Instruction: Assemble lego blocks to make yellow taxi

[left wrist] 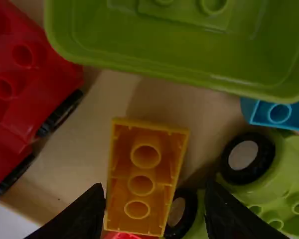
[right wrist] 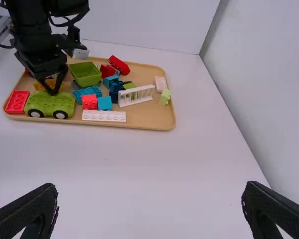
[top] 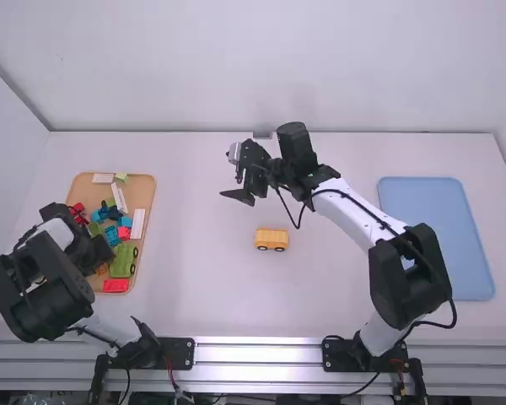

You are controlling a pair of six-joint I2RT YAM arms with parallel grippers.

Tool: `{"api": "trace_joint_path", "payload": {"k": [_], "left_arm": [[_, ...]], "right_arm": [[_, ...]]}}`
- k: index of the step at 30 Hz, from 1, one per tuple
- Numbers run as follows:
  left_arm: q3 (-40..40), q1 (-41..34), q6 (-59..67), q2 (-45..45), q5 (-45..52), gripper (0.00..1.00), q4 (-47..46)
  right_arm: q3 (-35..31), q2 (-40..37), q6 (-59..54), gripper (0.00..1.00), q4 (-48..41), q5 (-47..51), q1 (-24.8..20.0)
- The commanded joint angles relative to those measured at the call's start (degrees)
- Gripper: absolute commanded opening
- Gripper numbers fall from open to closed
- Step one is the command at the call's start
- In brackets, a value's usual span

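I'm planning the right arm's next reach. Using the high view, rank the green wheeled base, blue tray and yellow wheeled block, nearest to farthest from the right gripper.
1. Yellow wheeled block: toward the camera, slightly right.
2. Green wheeled base: left, on the wooden tray.
3. Blue tray: far right.

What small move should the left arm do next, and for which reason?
I would probably lower the left claw slightly, to get a better grip position around the yellow block. The claw is open, with a finger at each side of this block, whose hollow side faces it. The yellow car stands apart on the table, and this matching block may belong to it.
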Motion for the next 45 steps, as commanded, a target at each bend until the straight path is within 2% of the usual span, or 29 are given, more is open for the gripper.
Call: {"api": "trace_joint_path", "payload": {"k": [1, 6, 12, 15, 24, 27, 32, 37, 39, 45], "left_arm": [[-1.9, 0.7, 1.1, -0.1, -1.7, 0.51, 0.4], [-3.3, 0.4, 3.3, -0.1, -0.6, 0.43, 2.1], [-3.7, 0.3, 4.2, -0.1, -1.0, 0.45, 3.3], [-5.2, 0.7, 9.3, -0.1, 2.3, 0.45, 6.0], [-5.8, 0.7, 8.2, -0.1, 2.0, 0.36, 6.2], [-5.6, 0.2, 6.7, -0.1, 1.7, 0.26, 6.2], [-4.4, 0.2, 4.5, -1.1, 2.0, 0.27, 5.7], [-4.0, 0.2, 4.2, -8.6, 5.7, 0.23, 5.7], [-4.6, 0.2, 7.7, -14.3, 11.9, 0.26, 5.9], [-7.6, -3.3, 15.9, -30.9, 32.5, 0.23, 9.7]], "right_arm": [[1.8, 0.6, 0.2, 0.99, 0.0, -0.1, 0.2], [1.8, 0.6, 0.1, 0.98, 0.4, -0.1, 0.2], [1.9, 0.6, 0.2, 0.99, 0.3, -0.1, 0.2], [1.9, 0.6, 0.2, 0.99, 0.1, -0.1, 0.2], [1.9, 0.6, 0.4, 0.99, 0.1, -0.1, 0.2], [1.9, 0.6, 0.4, 0.99, -0.1, 0.0, 0.2], [1.9, 0.6, 0.4, 0.99, 0.0, 2.3, 0.3], [1.9, 0.6, 4.6, 0.99, 1.1, 4.2, 0.0], [1.9, 0.6, 6.4, 0.99, 1.5, 3.9, -0.9], [1.8, 0.6, 8.0, 0.99, 1.4, -2.5, -3.7]]}}
